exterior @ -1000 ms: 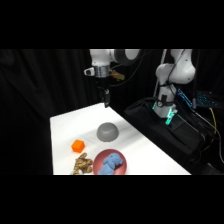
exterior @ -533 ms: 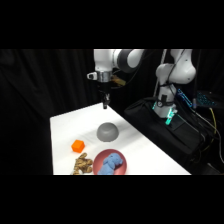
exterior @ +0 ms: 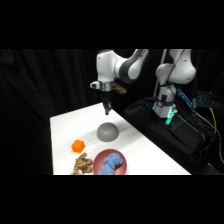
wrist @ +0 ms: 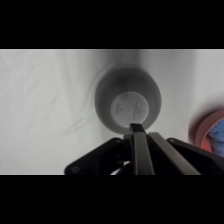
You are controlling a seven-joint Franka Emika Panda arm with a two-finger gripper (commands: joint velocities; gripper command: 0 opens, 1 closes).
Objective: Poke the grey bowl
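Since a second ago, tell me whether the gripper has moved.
Yes. In the side view the gripper has come down and slightly toward the picture's right, closing on the grey bowl, which sits where it did. A gap still separates them.

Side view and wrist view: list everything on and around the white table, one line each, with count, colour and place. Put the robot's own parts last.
Small matte grey bowl: one, grey, upside down like a dome, mid-table, under the gripper.
Round pinkish-red dish: one, near front edge, in front of the bowl.
Blue crumpled contents: one clump, blue, inside the dish.
Small orange block: one, orange, left of the bowl.
Brownish lumpy item: one, brown-tan, left of the dish at the front edge.
White table: one, white.
Black bag-like equipment: one, black, right of the table.
White robot arms: two, white, one reaching from the top over the bowl, one at upper right.
Gripper: one, dark, above the bowl; fingers appear together.
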